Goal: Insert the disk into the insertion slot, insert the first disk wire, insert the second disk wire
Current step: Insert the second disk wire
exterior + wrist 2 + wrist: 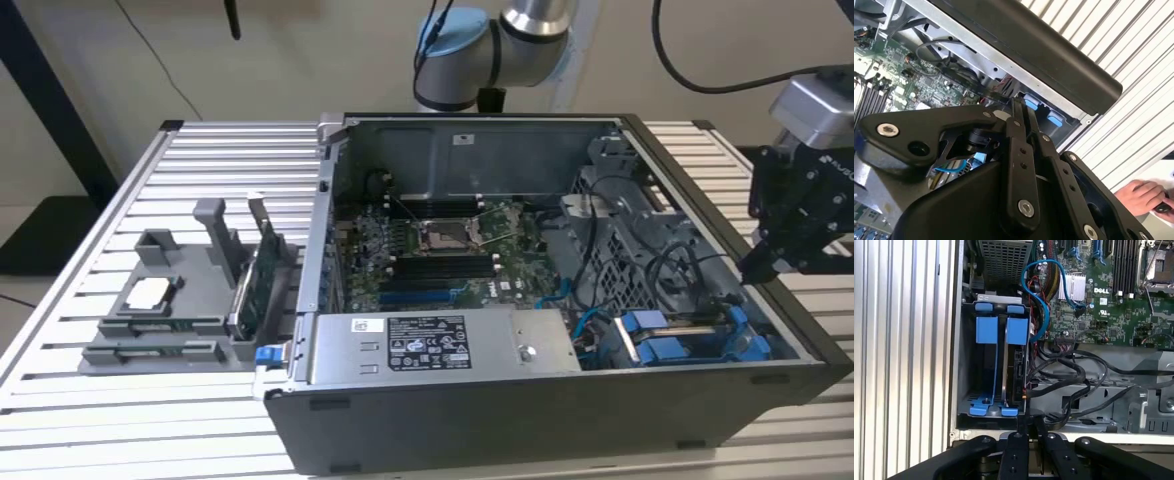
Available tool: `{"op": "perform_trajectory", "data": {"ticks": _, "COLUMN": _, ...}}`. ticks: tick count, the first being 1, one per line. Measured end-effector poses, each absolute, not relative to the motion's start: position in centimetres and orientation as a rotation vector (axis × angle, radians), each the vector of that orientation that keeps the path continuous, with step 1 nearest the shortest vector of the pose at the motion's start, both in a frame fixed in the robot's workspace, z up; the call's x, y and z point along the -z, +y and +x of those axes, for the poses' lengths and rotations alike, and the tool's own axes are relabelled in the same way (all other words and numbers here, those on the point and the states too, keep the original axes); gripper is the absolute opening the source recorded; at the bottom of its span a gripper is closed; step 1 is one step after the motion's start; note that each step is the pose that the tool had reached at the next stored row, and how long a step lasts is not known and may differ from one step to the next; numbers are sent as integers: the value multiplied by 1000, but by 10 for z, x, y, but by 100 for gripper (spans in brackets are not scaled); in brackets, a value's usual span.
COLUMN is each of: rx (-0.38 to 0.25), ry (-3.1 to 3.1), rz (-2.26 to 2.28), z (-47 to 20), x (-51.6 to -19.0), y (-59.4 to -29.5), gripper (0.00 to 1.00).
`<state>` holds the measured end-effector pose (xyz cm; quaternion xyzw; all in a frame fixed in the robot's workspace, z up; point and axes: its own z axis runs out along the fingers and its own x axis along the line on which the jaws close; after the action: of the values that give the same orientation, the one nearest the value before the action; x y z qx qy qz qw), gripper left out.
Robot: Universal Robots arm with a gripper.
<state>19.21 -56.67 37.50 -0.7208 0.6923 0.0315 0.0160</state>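
The disk (1017, 371) stands on edge in the insertion slot (965, 371), a metal bay at the corner of the open computer case (534, 420), with its blue carrier (1017, 331) around it. A second blue carrier (985, 330) sits beside it in the same bay. Black wires (1064, 382) run up to the disk's exposed edge; whether they are plugged in I cannot tell. A blue cable (1040, 305) loops above the bay. My gripper (1028, 426) hovers just outside the case wall by the bay, nearly shut, most likely with something thin between its fingers (1015, 131). In the exterior view the gripper (758, 268) hangs over the case's right rim.
The motherboard (441, 245) and power supply (427, 345) lie inside the case. On the slatted table (134, 420), at the exterior view's left, a grey fixture (160, 330) holds a green card (263, 270) and a chip. A person's hand (1140, 196) rests beside the case.
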Motion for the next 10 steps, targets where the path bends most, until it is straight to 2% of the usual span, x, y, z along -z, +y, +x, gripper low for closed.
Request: {"op": "perform_trajectory", "data": {"ticks": 10, "rx": -107, "ry": 2156, "rz": -2230, "z": 183, "x": -379, "y": -567, "gripper": 16}}
